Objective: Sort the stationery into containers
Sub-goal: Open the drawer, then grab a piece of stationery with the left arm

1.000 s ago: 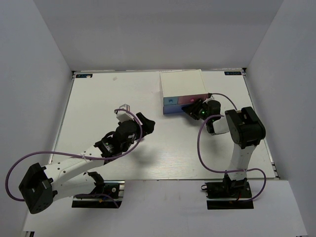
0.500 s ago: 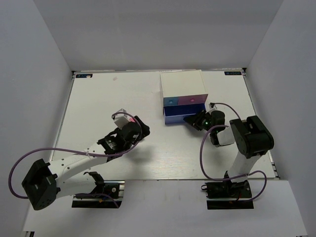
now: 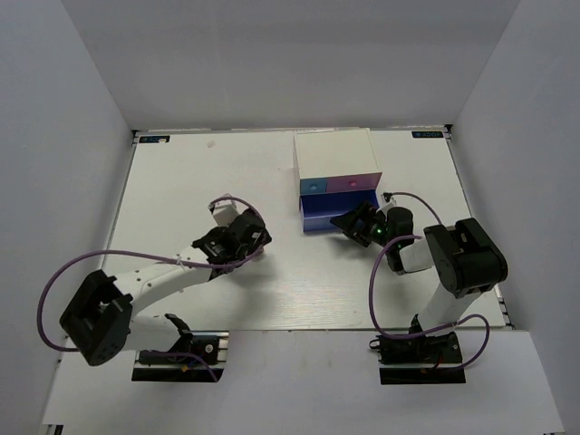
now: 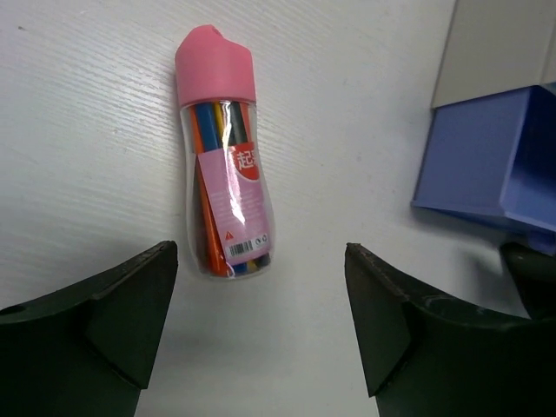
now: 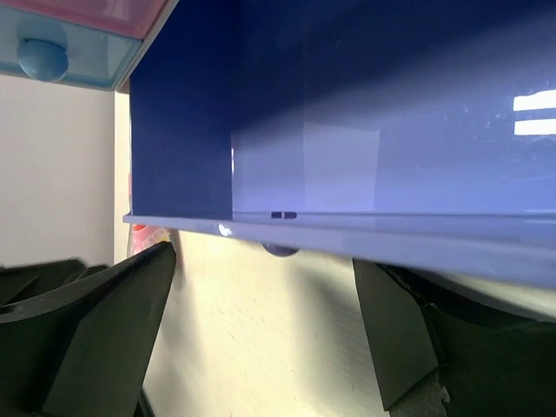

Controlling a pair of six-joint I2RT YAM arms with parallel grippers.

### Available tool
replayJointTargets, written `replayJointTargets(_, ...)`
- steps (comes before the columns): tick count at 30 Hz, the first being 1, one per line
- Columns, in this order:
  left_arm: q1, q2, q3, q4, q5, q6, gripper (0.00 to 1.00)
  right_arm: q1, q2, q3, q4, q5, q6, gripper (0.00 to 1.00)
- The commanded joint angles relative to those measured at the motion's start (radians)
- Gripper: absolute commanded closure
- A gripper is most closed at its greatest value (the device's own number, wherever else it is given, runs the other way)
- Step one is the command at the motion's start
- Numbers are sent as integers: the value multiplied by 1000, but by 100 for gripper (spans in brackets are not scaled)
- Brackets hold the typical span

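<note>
A stubby clear tube of coloured pens with a pink cap (image 4: 224, 195) lies on the white table, cap pointing away. My left gripper (image 4: 261, 326) hangs open just short of its near end, one finger on each side and not touching it. In the top view that gripper (image 3: 260, 238) hides the tube. The white drawer box (image 3: 333, 152) stands at the back, with its blue-violet lower drawer (image 3: 319, 211) pulled out. My right gripper (image 3: 344, 220) is open in front of that drawer, whose small knob (image 5: 280, 250) sits between the fingers, untouched. The drawer's inside (image 5: 391, 148) shows nothing in it.
The light-blue upper drawer (image 5: 52, 54) and the pink one (image 5: 95, 10) are shut. The pulled-out drawer's corner (image 4: 486, 165) lies to the right of the tube. White walls enclose the table on three sides.
The lower drawer slid out with the right gripper on its knob. That gripper has now opened and let go. The left gripper shifted a little nearer, down over the pen tube.
</note>
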Motion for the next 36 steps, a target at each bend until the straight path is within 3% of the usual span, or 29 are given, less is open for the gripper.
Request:
replayJointTargets(1, 30, 63, 73, -36, 14, 67, 13, -8, -34, -26, -37, -15, -25, 12)
replayJointTargets(10, 70, 238, 158, -125, 64, 142, 26, -21, -112, -95, -44, -26, -26, 14)
replayJointTargets(16, 80, 298, 196, -176, 73, 152, 27, -33, -118, -87, -42, -37, -32, 16)
replayJointTargets(19, 89, 298, 172, -143, 82, 161, 35, -36, -120, -83, -39, -43, -34, 16)
replayJointTargets(22, 89, 307, 171, -133, 91, 170, 54, -39, -124, -80, -28, -49, -34, 16)
replayJointTargets(25, 98, 306, 162, -113, 100, 192, 65, -41, -130, -75, -22, -57, -34, 16)
replayJointTargets(29, 86, 223, 162, -21, 125, 325, 75, -42, -133, -83, -16, -70, -35, 16)
replayJointTargets(33, 74, 115, 139, 125, 254, 643, 83, -42, -133, -86, -13, -74, -40, 16)
replayJointTargets(36, 74, 27, 98, 179, 264, 777, 86, -42, -133, -83, -7, -77, -45, 16)
